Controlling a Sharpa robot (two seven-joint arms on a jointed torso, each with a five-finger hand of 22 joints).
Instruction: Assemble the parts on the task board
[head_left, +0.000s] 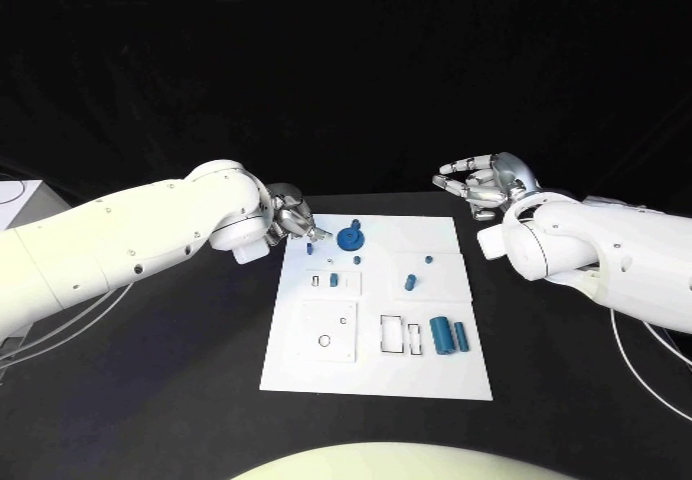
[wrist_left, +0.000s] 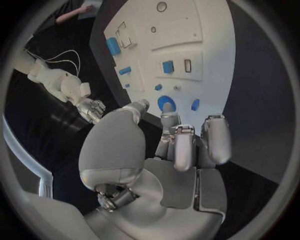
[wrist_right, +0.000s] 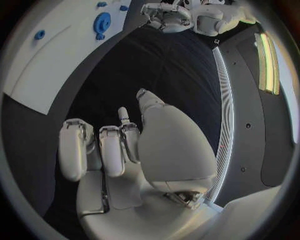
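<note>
Both hands sit off the far corners of the task board (head_left: 378, 340): the left hand (head_left: 293, 222) hovers at the board's far left corner, just beside the blue gear (head_left: 351, 239), fingers curled in around nothing, while the right hand (head_left: 485, 184) hangs beyond the far right corner over bare black table (head_left: 173, 400), well apart from the board's edge, fingers likewise curled and holding nothing. Two blue cylinders (head_left: 449, 334) stand near the board's near right edge beside rectangular slots (head_left: 400, 334), leaving the board's near left area open.
</note>
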